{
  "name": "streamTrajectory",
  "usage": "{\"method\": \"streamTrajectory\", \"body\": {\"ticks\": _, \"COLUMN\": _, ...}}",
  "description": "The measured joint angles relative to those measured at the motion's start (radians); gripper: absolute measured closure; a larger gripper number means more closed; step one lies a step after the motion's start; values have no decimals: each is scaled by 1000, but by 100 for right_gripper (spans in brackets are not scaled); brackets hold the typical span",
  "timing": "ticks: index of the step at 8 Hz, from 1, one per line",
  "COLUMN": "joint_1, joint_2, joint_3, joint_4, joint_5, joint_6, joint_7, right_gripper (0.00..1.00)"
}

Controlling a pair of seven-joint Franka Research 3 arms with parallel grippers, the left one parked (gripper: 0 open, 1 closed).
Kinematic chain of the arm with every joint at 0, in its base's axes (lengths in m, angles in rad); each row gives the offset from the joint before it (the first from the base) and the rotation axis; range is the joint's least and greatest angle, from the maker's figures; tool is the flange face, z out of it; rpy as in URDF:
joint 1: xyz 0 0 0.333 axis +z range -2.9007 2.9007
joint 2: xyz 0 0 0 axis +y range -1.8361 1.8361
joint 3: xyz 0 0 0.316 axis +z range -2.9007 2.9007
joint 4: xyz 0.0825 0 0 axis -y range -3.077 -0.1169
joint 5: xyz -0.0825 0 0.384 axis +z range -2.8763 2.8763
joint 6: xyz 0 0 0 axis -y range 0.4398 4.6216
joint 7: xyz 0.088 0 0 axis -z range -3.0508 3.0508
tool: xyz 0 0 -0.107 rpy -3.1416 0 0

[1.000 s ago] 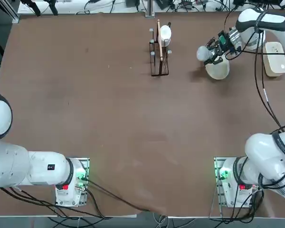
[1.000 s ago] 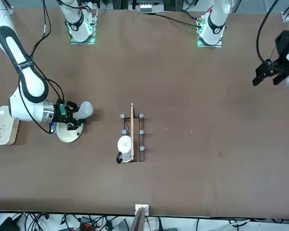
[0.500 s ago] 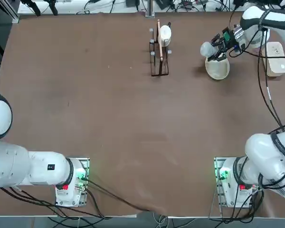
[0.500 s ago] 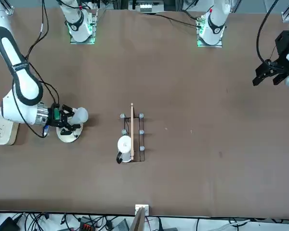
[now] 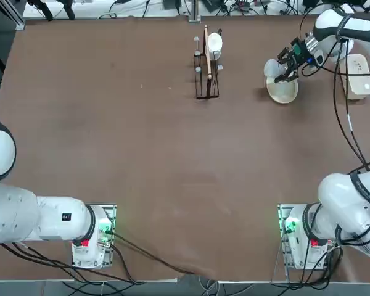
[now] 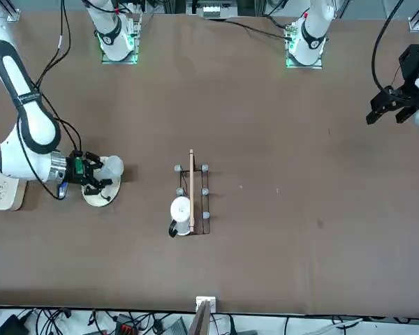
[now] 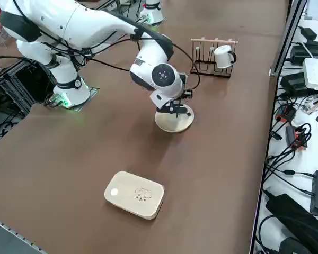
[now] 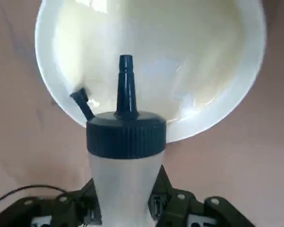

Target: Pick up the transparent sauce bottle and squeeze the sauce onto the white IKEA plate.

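My right gripper (image 5: 282,68) is shut on the transparent sauce bottle (image 5: 272,66), a whitish squeeze bottle with a dark blue cap (image 8: 126,135). It holds the bottle tilted just over the far edge of the white IKEA plate (image 5: 283,91). In the right wrist view the bottle's body (image 8: 124,189) sits between the fingers (image 8: 180,208), and its blue nozzle points into the plate (image 8: 203,71). The front view shows the bottle (image 6: 112,167) above the plate (image 6: 100,195), with the gripper (image 6: 92,174) beside it. From the right side the gripper (image 7: 175,107) hangs right over the plate (image 7: 174,121).
A black wire rack (image 5: 206,74) holding a small white round piece (image 5: 214,42) stands left of the plate. A white rounded-rectangular box (image 5: 357,76) lies on the plate's other side, close to the table's right edge. The rack (image 7: 212,55) and box (image 7: 135,194) also show from the right side.
The right gripper, still shut on the bottle, has come down closer to the plate and its arm has drawn back toward the table's far right corner. The plate has stayed put.
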Motion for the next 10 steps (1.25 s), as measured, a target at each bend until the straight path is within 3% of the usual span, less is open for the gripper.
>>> {"method": "streamTrajectory", "body": {"ticks": 6, "joint_1": 144, "joint_2": -2, "joint_3": 5, "joint_4": 177, "joint_5": -300, "joint_6": -210, "joint_7": 277, "right_gripper": 59}}
{"method": "streamTrajectory", "body": {"ticks": 10, "joint_1": 206, "joint_2": -3, "joint_3": 5, "joint_4": 202, "joint_5": -424, "joint_6": -274, "joint_7": 417, "right_gripper": 59}}
